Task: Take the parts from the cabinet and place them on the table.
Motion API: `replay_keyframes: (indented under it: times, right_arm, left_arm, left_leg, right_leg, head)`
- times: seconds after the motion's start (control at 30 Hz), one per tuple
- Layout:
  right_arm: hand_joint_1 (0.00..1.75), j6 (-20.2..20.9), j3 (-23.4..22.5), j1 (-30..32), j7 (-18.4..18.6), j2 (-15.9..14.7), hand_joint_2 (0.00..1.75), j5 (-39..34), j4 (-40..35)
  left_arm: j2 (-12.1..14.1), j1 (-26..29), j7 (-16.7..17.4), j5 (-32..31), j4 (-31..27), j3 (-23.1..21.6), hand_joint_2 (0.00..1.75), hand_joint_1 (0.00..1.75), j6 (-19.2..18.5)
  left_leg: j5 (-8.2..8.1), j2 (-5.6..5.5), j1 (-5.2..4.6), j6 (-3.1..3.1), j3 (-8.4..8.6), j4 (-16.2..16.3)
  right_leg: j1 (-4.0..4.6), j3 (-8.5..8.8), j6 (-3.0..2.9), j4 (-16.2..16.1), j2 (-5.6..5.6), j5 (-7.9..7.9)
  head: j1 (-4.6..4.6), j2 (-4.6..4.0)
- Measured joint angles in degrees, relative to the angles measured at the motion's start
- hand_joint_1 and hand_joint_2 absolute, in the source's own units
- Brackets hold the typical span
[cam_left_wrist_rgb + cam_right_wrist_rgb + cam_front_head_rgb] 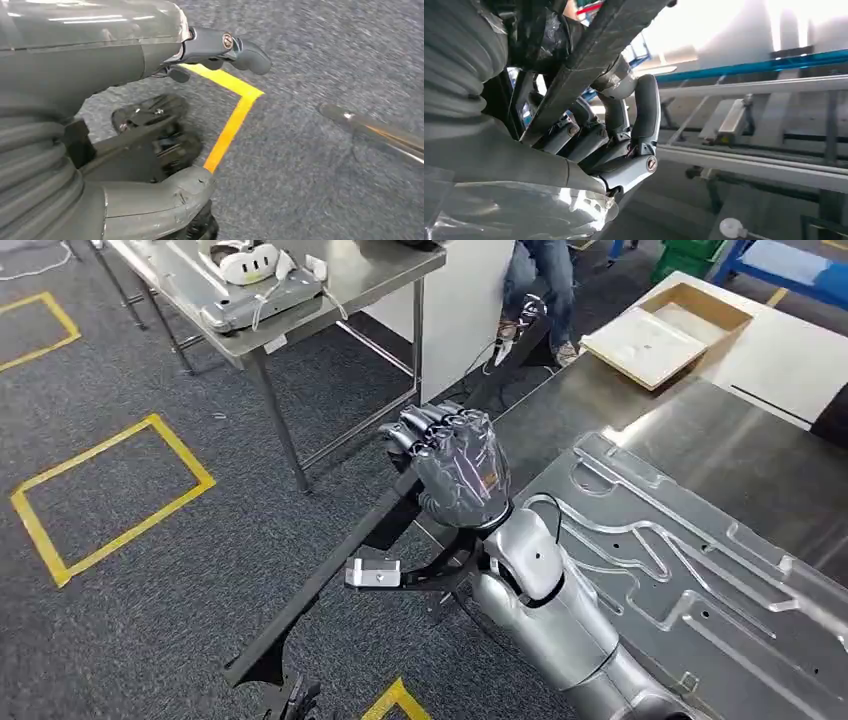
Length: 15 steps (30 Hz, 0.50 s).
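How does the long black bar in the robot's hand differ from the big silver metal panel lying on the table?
The long black bar is dark, narrow and matte; the big silver metal panel is bright, broad and stamped with grooves. The bar is gripped by the right hand and slants out over the carpet; the panel lies flat on the steel table, untouched. Both look like rigid manufactured parts.

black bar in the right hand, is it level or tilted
Tilted. The right hand grips the long black bar mid-length; it slants from low near the floor up past the steel table.

Bright room light. The metal table [700, 450] shines with glare. The carpet [325, 190] looks blurry. Upper right of the right wrist view is washed white.
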Motion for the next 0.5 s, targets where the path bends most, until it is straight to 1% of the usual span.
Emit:
replay_keyframes:
  times: [0.03,0.07,0.1,0.13,0.17,0.2,0.23,0.27,0.3,0.33,0.37,0.4,0.43,0.47,0.5]
  right_arm:
    - [1.75,0.0,0.0,-0.2,0.02,-0.04,1.75,0.0,0.0]
    - [1.75,0.04,0.0,-0.08,0.0,0.0,1.75,0.0,0.02]
    - [1.75,0.07,-0.02,-0.05,0.02,-0.04,1.75,0.0,0.02]
    - [1.75,0.07,-0.07,-0.06,0.0,-0.13,1.75,-0.02,0.02]
    - [1.75,0.04,-0.22,-0.13,0.0,-0.17,1.75,-0.02,0.0]
    - [1.75,0.02,-0.35,-0.07,0.0,-0.17,1.75,-0.02,-0.07]
    - [1.75,0.04,-0.46,-0.36,0.0,-0.24,1.75,-0.02,-0.07]
    - [1.75,0.04,-0.5,-0.64,0.02,-0.22,1.75,-0.04,-0.09]
    - [1.75,0.07,-0.5,-0.69,0.02,-0.22,1.75,-0.04,-0.07]
    - [1.75,0.07,-0.52,-0.61,0.0,-0.24,1.75,-0.04,-0.04]
    - [1.75,0.07,-0.59,-0.54,0.02,-0.31,1.75,-0.04,0.09]
    - [1.75,0.07,-0.66,-0.53,0.0,-0.35,1.75,-0.04,0.13]
    - [1.75,0.07,-0.66,-0.56,0.0,-0.37,1.75,-0.04,0.13]
    - [1.75,0.07,-0.66,-0.64,0.0,-0.37,1.75,-0.04,0.11]
    - [1.75,0.07,-0.68,-0.74,0.0,-0.37,1.75,-0.04,0.11]
  left_arm:
    - [0.04,0.0,0.0,0.02,0.0,-0.02,1.75,0.0,0.04]
    - [0.04,-0.17,0.04,0.09,0.0,-0.02,1.75,0.0,0.07]
    - [0.07,-0.01,0.05,0.15,0.0,0.0,1.75,0.0,0.07]
    - [0.04,-0.03,0.07,0.15,0.0,-0.02,1.75,0.0,0.09]
    - [-0.04,-0.15,0.07,0.19,0.0,-0.02,1.75,0.0,0.09]
    - [-0.11,-0.34,0.07,0.2,0.0,-0.02,1.75,0.0,0.11]
    - [-0.13,-0.44,0.0,0.2,0.0,-0.02,1.75,0.0,0.09]
    - [-0.13,-0.45,0.0,0.2,0.0,-0.02,1.75,0.0,0.09]
    - [-0.11,-0.33,0.02,0.2,0.0,-0.02,1.75,0.0,0.13]
    - [-0.09,-0.19,0.0,0.2,0.0,-0.02,1.75,0.0,0.24]
    - [-0.02,-0.11,0.02,0.22,0.0,-0.02,1.75,0.0,0.24]
    - [-0.04,-0.12,0.0,0.31,0.0,-0.02,1.75,0.0,0.26]
    - [-0.04,-0.15,0.0,0.28,0.0,-0.02,1.75,0.0,0.26]
    - [-0.07,-0.19,0.0,0.28,0.0,-0.02,1.75,0.0,0.26]
    - [-0.07,-0.19,0.0,0.24,0.0,-0.02,1.75,0.0,0.28]
  left_leg:
    - [-0.73,-2.87,0.23,0.05,0.7,-0.97]
    - [-0.82,-2.34,0.07,0.13,0.44,-0.53]
    - [-0.84,-1.86,-0.35,0.26,0.53,-0.91]
    - [-0.77,-1.38,-0.42,0.59,0.69,-1.04]
    - [-0.46,-0.63,-0.01,1.05,0.98,-1.78]
    - [-0.22,0.42,0.16,1.39,1.49,-2.42]
    - [-0.21,0.8,0.22,1.63,1.76,-2.76]
    - [-0.23,1.72,0.16,1.74,1.89,-2.89]
    - [-0.38,2.58,0.14,1.88,1.93,-2.88]
    - [-0.5,3.38,0.14,1.89,1.95,-2.88]
    - [-0.67,4.26,0.17,1.87,1.99,-2.84]
    - [-0.8,4.91,0.19,1.79,2.11,-2.84]
    - [-1.03,5.6,0.22,1.71,2.37,-2.84]
    - [-1.35,6.27,0.27,1.5,2.88,-2.84]
    - [-1.69,6.75,0.2,1.2,3.36,-2.87]
  right_leg:
    - [0.29,-0.75,0.42,0.81,0.81,-0.18]
    - [-0.28,-1.12,0.81,0.63,1.41,0.03]
    - [-0.67,-1.21,1.1,0.59,1.78,0.04]
    - [-0.71,-1.21,1.62,0.21,2.58,0.26]
    - [-0.53,-1.21,1.98,0.11,3.24,0.32]
    - [-0.34,-1.26,2.12,0.64,1.05,-0.09]
    - [-0.13,-2.05,2.37,2.25,-1.83,-1.23]
    - [-0.32,-4.35,2.83,6.48,-4.07,-3.41]
    - [-0.52,-6.72,3.13,10.78,-5.01,-5.12]
    - [-0.73,-8.62,3.36,14.0,-5.31,-6.13]
    - [-0.97,-9.96,3.58,15.83,-5.52,-5.97]
    - [-1.16,-9.73,3.71,14.87,-5.67,-4.58]
    - [-1.28,-8.22,3.77,11.53,-5.94,-2.05]
    - [-1.27,-5.41,3.64,6.12,-6.64,1.01]
    - [-1.09,-2.63,3.32,0.85,-8.83,3.41]
  head:
    - [-0.02,0.0]
    - [-0.09,0.0]
    - [0.02,0.0]
    - [-0.04,0.0]
    - [0.0,0.0]
    - [0.02,0.0]
    - [0.59,0.0]
    - [0.57,0.0]
    - [0.55,0.0]
    - [0.59,0.0]
    - [0.57,0.0]
    - [0.59,0.0]
    - [0.57,0.0]
    - [0.59,0.0]
    - [0.59,0.0]
